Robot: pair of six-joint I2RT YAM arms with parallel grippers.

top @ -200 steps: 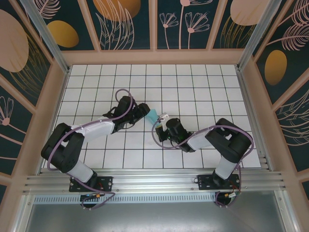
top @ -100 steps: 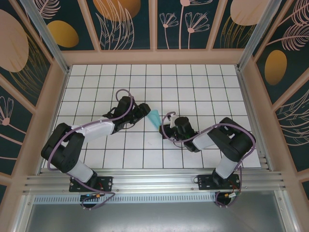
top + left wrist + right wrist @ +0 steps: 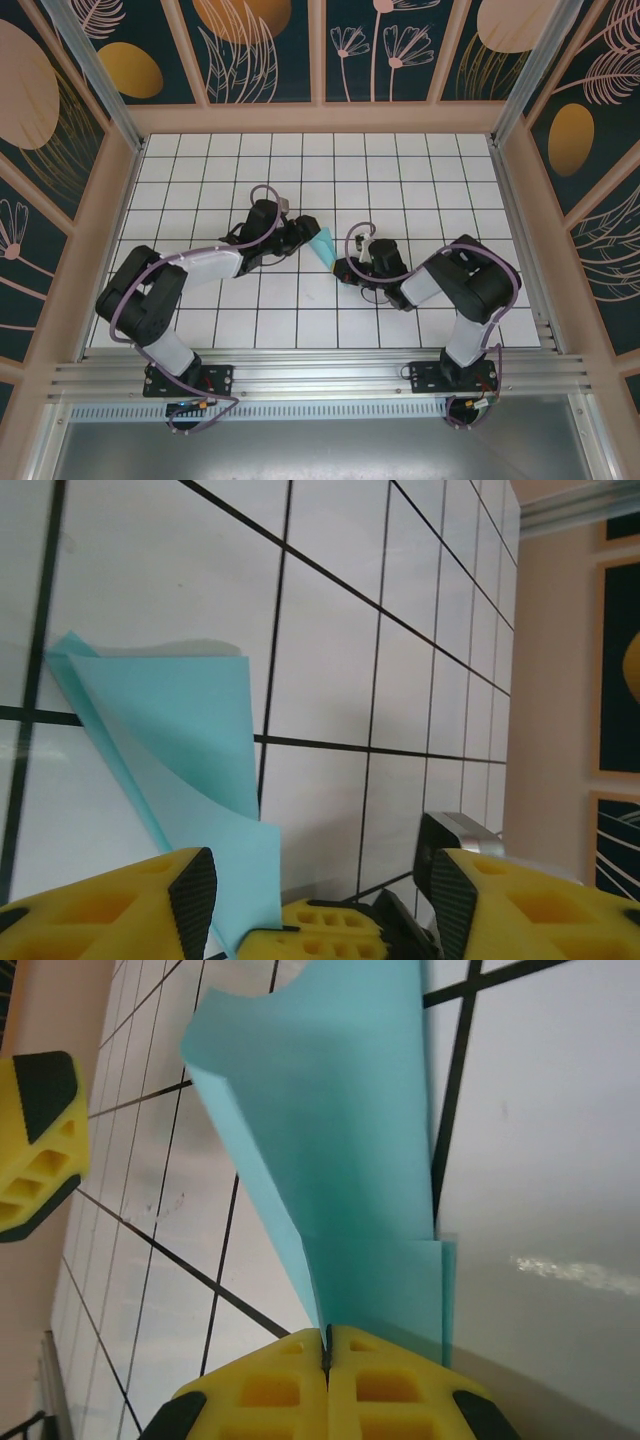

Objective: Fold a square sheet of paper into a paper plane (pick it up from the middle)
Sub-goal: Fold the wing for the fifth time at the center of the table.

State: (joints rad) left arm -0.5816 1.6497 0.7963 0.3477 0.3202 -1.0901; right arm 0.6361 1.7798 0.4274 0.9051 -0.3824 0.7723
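The folded teal paper (image 3: 322, 246) sits over the middle of the white gridded counter (image 3: 400, 170), between the two arms. The right end effector (image 3: 325, 1345) is closed and pinches one edge of it. The left end effector (image 3: 315, 880) is open, with the paper's other end beyond its spread fingers.

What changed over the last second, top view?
Right arm turned its wrist, taking the paper slightly right. Left arm slid right after it. Unchanged: right claw shut on the paper, left claw open at it.
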